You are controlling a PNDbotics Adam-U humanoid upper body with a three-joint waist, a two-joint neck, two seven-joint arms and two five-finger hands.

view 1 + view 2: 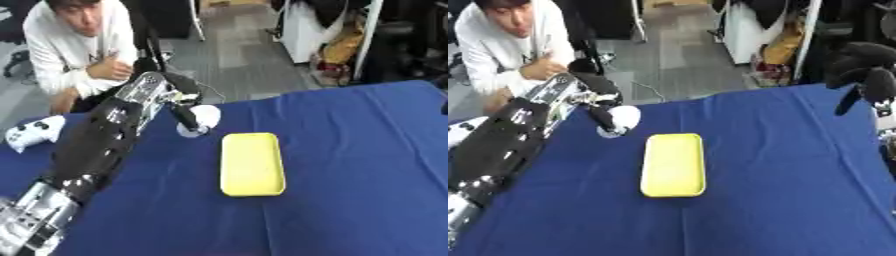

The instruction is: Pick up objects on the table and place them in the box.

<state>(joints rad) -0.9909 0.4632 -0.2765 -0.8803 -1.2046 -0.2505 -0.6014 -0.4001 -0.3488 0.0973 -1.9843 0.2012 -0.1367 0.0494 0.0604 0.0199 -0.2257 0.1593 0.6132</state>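
Blue cloth covers the tabletop (350, 165), with grey plank flooring and some clutter behind it. A yellow rounded-rectangle tray (252, 163) lies flat mid-table, long axis running near to far, shallow with a raised rim. The left hand (179, 107) reaches to the far left edge with fingers curled around a small white round object (203, 118), just up-left of the tray. The right hand (866, 75) hangs at the right edge, black fingers curled, holding nothing. A white game controller (33, 132) sits far left.
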